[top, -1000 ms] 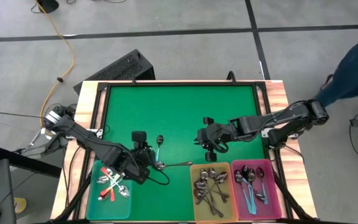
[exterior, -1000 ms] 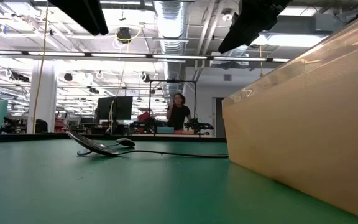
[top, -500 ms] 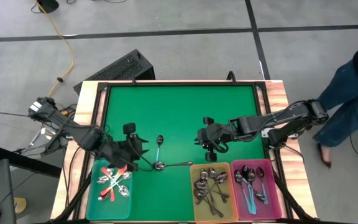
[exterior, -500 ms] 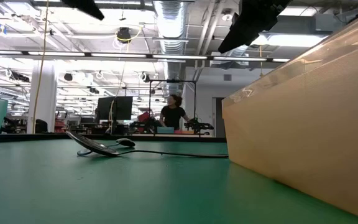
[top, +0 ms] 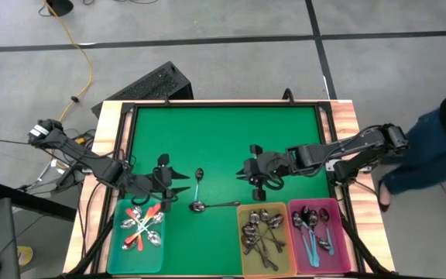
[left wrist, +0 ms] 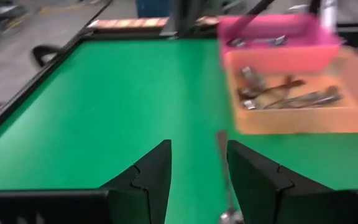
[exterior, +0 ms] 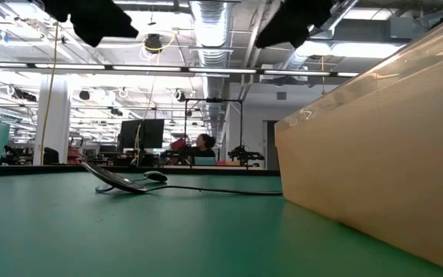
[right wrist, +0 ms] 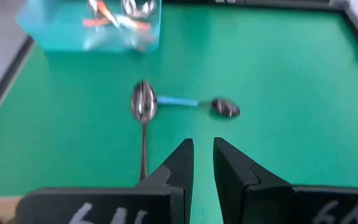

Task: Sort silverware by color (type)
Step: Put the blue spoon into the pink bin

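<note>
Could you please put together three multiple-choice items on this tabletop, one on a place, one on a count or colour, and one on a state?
1. Where do the orange-handled spoons lie?
A. in the teal bin
B. in the pink bin
C. loose on the mat

2. How many spoons lie loose on the green mat?
A. none
B. two
C. five

3. How does the left gripper stand?
A. shut on a spoon
B. open and empty
C. resting inside a bin

Answers:
1 A: the high view shows them piled in the teal bin at the left.
2 B: only the blue-handled spoon and the plain metal spoon lie outside the bins.
3 B: the left wrist view shows bare mat between its spread fingers.
</note>
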Tool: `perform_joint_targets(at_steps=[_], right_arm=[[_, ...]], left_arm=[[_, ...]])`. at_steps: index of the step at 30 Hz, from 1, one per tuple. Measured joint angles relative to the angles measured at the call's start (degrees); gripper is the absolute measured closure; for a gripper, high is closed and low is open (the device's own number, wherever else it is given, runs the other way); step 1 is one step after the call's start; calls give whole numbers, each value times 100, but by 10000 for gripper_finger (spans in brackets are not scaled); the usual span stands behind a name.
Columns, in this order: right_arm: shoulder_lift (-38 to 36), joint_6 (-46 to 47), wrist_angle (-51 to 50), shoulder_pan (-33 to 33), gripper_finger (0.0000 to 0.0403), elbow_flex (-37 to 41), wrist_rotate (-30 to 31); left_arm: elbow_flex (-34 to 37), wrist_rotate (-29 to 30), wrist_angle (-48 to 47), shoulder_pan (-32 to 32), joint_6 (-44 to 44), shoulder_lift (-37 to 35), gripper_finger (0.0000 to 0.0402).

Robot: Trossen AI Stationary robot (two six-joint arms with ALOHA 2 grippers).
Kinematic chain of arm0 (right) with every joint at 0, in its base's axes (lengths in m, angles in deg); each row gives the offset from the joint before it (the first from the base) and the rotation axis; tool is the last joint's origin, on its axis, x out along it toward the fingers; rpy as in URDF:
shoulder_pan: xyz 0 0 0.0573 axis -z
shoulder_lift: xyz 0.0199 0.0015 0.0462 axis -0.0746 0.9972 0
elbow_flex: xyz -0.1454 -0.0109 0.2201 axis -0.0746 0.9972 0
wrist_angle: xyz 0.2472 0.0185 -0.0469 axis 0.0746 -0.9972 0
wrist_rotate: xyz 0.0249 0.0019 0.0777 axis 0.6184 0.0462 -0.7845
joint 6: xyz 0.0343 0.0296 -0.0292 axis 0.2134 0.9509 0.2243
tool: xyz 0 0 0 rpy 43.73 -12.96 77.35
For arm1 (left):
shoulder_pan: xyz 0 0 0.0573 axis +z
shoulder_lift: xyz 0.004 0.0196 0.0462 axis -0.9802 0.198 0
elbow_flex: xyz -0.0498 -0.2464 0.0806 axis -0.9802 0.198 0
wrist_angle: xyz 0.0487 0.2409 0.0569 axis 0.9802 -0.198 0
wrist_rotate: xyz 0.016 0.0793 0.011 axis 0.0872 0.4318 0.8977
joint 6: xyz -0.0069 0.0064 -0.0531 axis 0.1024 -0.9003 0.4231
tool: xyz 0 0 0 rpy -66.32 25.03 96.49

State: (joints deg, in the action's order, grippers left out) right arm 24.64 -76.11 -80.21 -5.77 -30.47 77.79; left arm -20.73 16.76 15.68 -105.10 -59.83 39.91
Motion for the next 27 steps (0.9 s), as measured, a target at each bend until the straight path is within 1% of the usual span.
perform_joint_targets(at_steps=[2, 4, 10, 16, 21, 23, 27], right_arm=[[0, -81, 258, 6, 332, 0, 0], [0, -222, 547, 28, 332, 0, -1], [0, -296, 1062, 120, 332, 0, -11], [0, -254, 1075, 151, 332, 0, -12], [166, -252, 1289, 151, 332, 4, -19], [317, -252, 1646, 163, 332, 5, -153], [676, -250, 2210, 237, 332, 2, -747]], left_arm=[[136, -277, 375, 27, -218, -47, 261], [224, -469, 548, 100, -306, -105, 261], [393, -831, 539, 515, -331, -320, 261], [426, -1274, 536, 805, -571, -376, 261], [426, -1318, 524, 831, -780, -376, 261], [426, -1319, 529, 831, -804, -376, 261], [426, -1326, 465, 831, -863, -376, 261]])
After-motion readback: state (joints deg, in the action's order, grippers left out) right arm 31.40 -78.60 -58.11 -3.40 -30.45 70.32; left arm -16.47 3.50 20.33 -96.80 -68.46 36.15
